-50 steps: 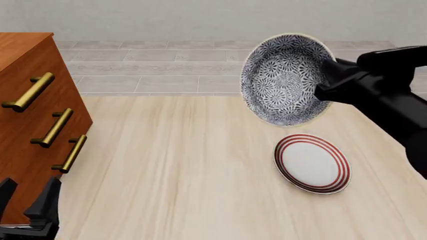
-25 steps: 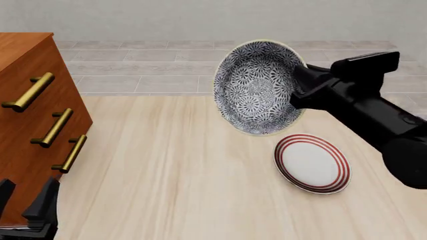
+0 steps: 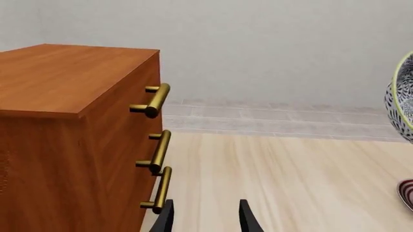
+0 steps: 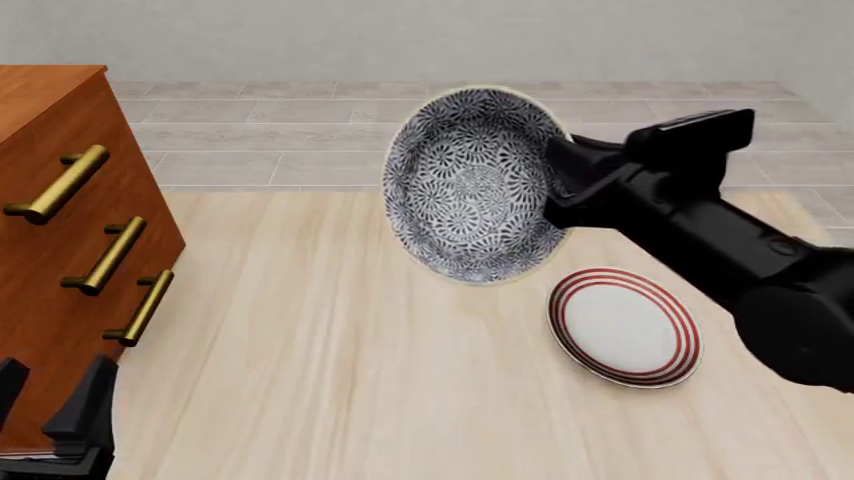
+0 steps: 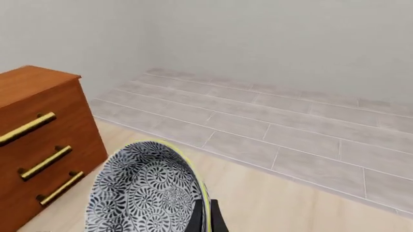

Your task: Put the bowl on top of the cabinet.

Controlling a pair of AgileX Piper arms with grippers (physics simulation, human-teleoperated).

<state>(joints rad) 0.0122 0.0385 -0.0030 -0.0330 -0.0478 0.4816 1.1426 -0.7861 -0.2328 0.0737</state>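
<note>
Gripping the bowl (image 4: 470, 186) by its rim, right hand (image 4: 561, 190) closed, left hand (image 3: 205, 217) parted, empty

No text, label, brand, number or sign can be read anywhere in these views. The bowl (image 4: 474, 185) and plate (image 4: 623, 326) carry only patterns, and the cabinet (image 4: 60, 230) bears plain wood grain.
</note>
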